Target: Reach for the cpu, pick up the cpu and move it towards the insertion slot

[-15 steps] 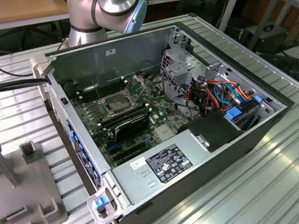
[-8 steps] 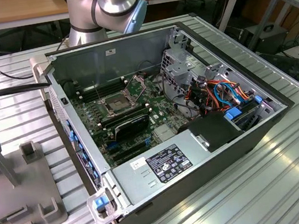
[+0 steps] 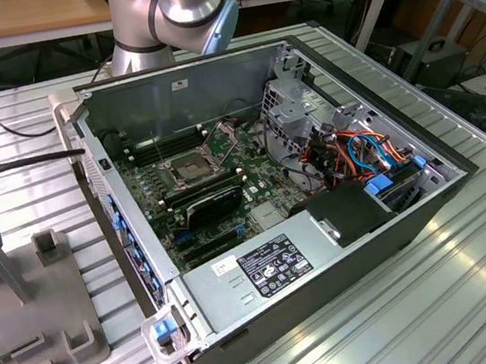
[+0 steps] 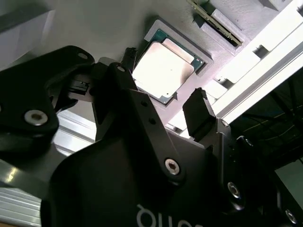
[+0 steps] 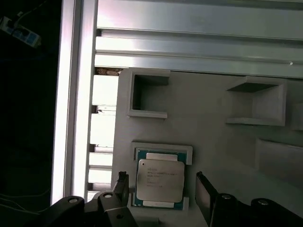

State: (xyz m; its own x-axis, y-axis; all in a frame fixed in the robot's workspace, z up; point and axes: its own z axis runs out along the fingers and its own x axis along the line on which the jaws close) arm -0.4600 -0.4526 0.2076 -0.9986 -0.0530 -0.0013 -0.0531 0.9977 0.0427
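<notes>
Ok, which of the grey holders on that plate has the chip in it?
The low square frame between the fingers of the open gripper: the chip lies flat in it. The two brackets beyond it hold nothing.

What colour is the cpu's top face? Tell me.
The cpu is silvery metal with a green edge, clearest in the first wrist view.

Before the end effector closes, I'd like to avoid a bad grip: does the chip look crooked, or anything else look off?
Nothing stands out. The silvery square cpu lies flat and straight in its grey recessed holder. The open end effector straddles it, with its fingers to either side and apparently clear of its edges.
</notes>
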